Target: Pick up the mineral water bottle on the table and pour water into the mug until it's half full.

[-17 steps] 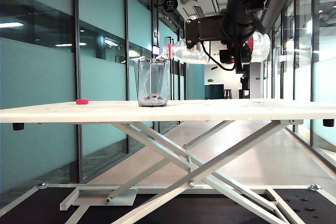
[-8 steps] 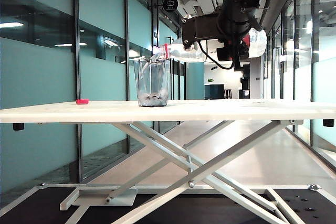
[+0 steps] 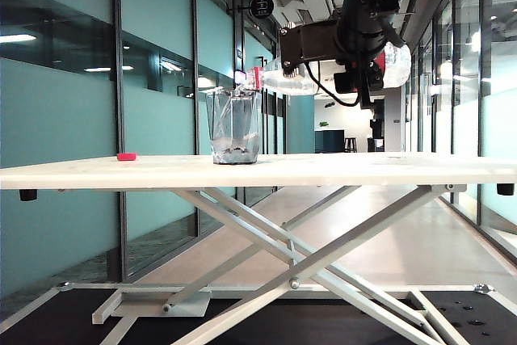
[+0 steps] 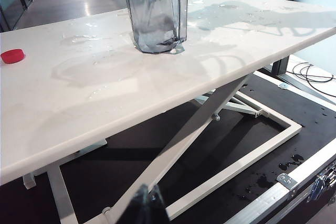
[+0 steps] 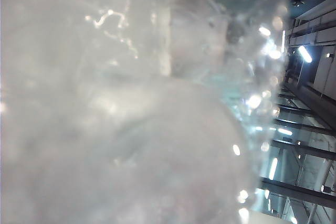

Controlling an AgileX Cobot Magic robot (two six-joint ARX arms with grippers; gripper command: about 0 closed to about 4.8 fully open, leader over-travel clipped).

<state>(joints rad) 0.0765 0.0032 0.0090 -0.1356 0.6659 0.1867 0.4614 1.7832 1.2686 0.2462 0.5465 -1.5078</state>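
In the exterior view my right gripper [image 3: 360, 61] is shut on the mineral water bottle [image 3: 295, 80], which lies almost level above the table [image 3: 388, 169]. The bottle's open mouth dips a little toward the rim of the mug [image 3: 234, 127]. A thin stream of water [image 3: 241, 91] runs from the mouth into the mug, where a little water lies at the bottom. The right wrist view is filled by the clear bottle [image 5: 131, 103]. The left wrist view shows the mug [image 4: 155, 17] from afar. My left gripper [image 4: 148, 205] hangs shut above table height, away from the mug.
A small red cap [image 3: 126, 156] lies on the table left of the mug, and shows as the cap [image 4: 12, 55] near the table edge [image 4: 105, 129]. Water puddles [image 4: 79, 39] lie round the mug. Under the table is the white scissor frame [image 3: 291, 256].
The right arm has tipped the bottle, raising its base and lowering the mouth to the mug's rim. Water now runs into the mug. The left arm has not moved.
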